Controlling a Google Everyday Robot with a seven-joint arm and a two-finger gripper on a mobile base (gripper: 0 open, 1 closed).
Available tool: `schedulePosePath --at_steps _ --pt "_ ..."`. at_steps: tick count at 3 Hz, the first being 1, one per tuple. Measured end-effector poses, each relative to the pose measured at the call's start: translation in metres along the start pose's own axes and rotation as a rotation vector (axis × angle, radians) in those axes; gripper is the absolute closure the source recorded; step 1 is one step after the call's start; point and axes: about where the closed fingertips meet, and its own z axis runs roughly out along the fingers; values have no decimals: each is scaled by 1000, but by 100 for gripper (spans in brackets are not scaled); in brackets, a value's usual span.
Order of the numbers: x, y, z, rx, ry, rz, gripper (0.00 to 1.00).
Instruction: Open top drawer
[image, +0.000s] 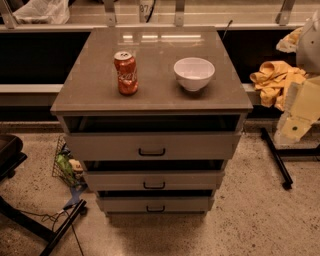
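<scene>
The top drawer (152, 146) is the widest of three in a grey-beige cabinet, with a small black bar handle (151, 152) centred on its front. Its front stands a little out from the cabinet, with a dark gap (150, 123) showing under the cabinet top. The two narrower drawers (154, 180) (155, 204) sit below it. My gripper (294, 126) is at the right edge of the view, at the end of a cream arm. It is well to the right of the cabinet, well above the height of the top drawer, and touches nothing.
A red soda can (126, 73) and a white bowl (194, 73) stand on the cabinet top (90, 95). Yellow cloths (274, 80) lie on a ledge at the right. A black stand leg (277, 157) lies on the floor at the right. A wire basket (66, 167) and chair legs (60, 227) are at the left.
</scene>
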Motion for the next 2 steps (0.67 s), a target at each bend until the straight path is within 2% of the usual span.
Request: schedulePosePath --at_steps 1,2 --pt "0 0 0 0 0 0 0" --pt "-3 4 4 16 -79 -2 0"
